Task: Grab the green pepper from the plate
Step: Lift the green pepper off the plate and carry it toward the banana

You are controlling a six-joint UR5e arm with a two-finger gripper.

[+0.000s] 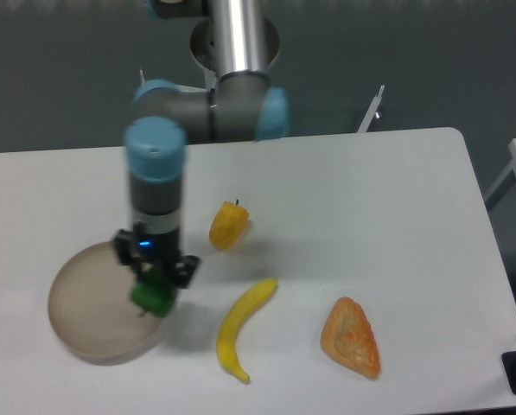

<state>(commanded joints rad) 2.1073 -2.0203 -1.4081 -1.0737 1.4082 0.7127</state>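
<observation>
Green pepper [152, 298] sits directly under the gripper [156, 284], over the right-hand part of the plate [80, 303], close to the plate's rim. The gripper points down at a tilt and its two fingers come down on either side of the pepper's top, closed on it. The pepper is held well clear of the plate.

The plate spreads out to the left of and below the gripper, its bare floor showing on the side away from the pepper. The arm's wrist, with a blue cap [155, 149] at its top, rises above the gripper, and the rest of the arm runs up and to the right of it toward the far edge of the white surface [370, 216].

A yellow-orange pepper [228, 225] lies on the surface up and to the right of the gripper, apart from the plate. A banana [243, 327] lies to the right of the gripper and slightly nearer the camera, just beyond the plate's rim. An orange wedge-shaped item [351, 337] lies farther right, well apart from the gripper.
</observation>
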